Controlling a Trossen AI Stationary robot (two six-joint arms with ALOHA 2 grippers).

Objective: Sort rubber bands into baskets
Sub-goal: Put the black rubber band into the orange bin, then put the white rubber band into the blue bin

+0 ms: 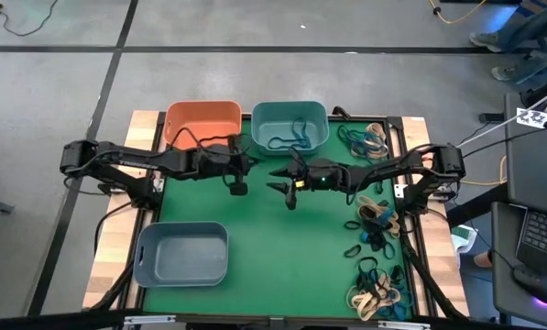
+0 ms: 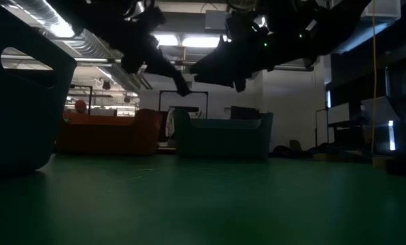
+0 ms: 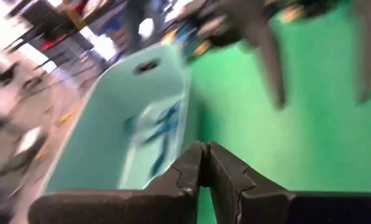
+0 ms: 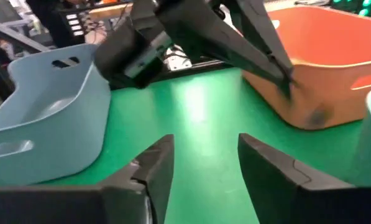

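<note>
The orange basket point(image 1: 202, 124) and the teal basket point(image 1: 314, 117) stand side by side at the far edge, and the grey-blue basket point(image 1: 181, 254) stands near left. Blue rubber bands point(image 1: 289, 137) lie in the teal basket point(image 3: 104, 130). Loose rubber bands point(image 1: 374, 220) lie in heaps along the table's right side. My left gripper point(image 1: 239, 186) hangs shut above the mat in front of the gap between the orange and teal baskets; no band shows between its fingers point(image 3: 204, 165). My right gripper point(image 4: 204, 162) faces it from the right, open and with nothing in it point(image 1: 282, 185).
The green mat point(image 1: 273, 247) lies bare between the grey-blue basket and the band heaps. More band heaps lie at the far right point(image 1: 365, 139) and near right point(image 1: 376, 295). A laptop point(image 1: 534, 234) sits beyond the table's right edge.
</note>
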